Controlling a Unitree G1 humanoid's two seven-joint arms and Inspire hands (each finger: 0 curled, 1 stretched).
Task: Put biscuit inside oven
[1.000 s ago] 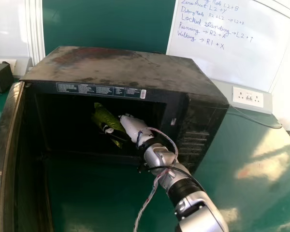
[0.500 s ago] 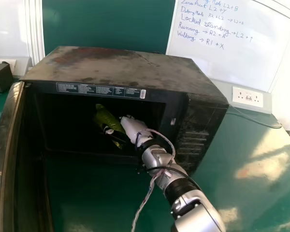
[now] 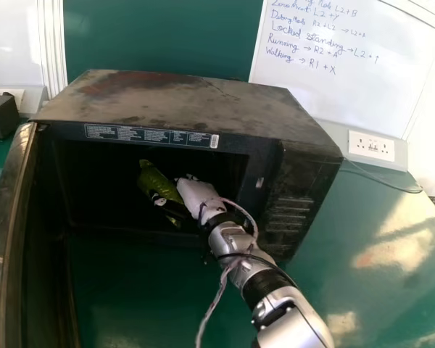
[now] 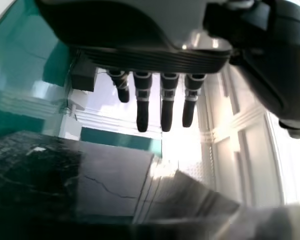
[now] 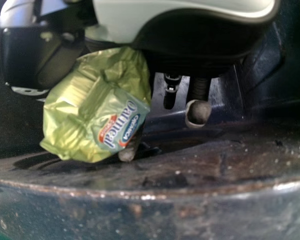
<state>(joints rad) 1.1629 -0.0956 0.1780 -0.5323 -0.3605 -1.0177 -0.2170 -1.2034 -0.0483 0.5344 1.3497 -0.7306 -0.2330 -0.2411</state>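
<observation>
A dark oven (image 3: 181, 105) stands on a green counter (image 3: 159, 290), its door (image 3: 6, 225) swung open at my left. My right hand (image 3: 197, 196) reaches into the cavity from the right, holding a green biscuit packet (image 3: 154, 177). The packet is inside the opening, tilted, its upper end leaning left. In the right wrist view, I see my fingers (image 5: 198, 113) curled and the packet clamped between them and the thumb, its crinkled wrapper bulging. My left hand (image 4: 142, 100) is idle in the left wrist view, its fingers straight and slightly apart.

I judge the packet light. The foil looks thin and slick, with some give, but the biscuits within are probably brittle; a hard squeeze could crack them, a loose one could let the wrapper slide. The fuller middle seems the best place to hold, with broad, gentle contact, rather than a crimped end. Next I would lower it near the oven floor before easing my grip, watching that the foil doesn't cling or snag.
</observation>
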